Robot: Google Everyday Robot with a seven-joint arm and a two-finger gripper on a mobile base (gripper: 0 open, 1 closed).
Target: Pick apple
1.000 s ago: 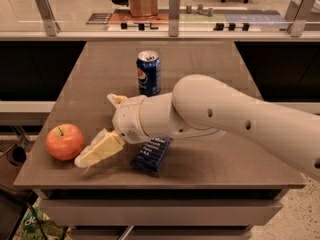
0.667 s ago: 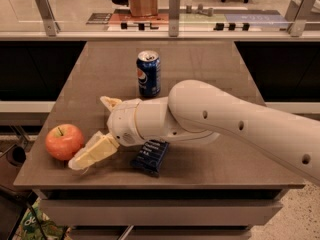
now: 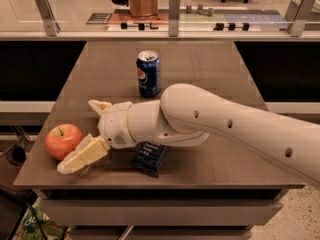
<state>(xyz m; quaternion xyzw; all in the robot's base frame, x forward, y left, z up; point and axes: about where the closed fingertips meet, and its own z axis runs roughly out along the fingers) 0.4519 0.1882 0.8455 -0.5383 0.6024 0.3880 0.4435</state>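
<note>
The apple (image 3: 62, 141) is round and red-orange with a short stem. It sits near the front left corner of the brown table (image 3: 210, 74). My gripper (image 3: 78, 136) is at the end of the white arm, just right of the apple. It is open. One cream finger (image 3: 80, 157) lies low along the front of the apple, and the other finger (image 3: 99, 106) points up behind it. The apple is at the mouth of the jaws, not held.
A blue Pepsi can (image 3: 148, 74) stands upright at mid-table behind the arm. A dark blue packet (image 3: 150, 158) lies flat under the arm's wrist. The table's left and front edges are close to the apple. A glass barrier and a cardboard box (image 3: 143, 1) are beyond the table.
The arm has moved left and a little forward, bringing the open fingers closer around the apple. The apple, can and packet have not moved.
</note>
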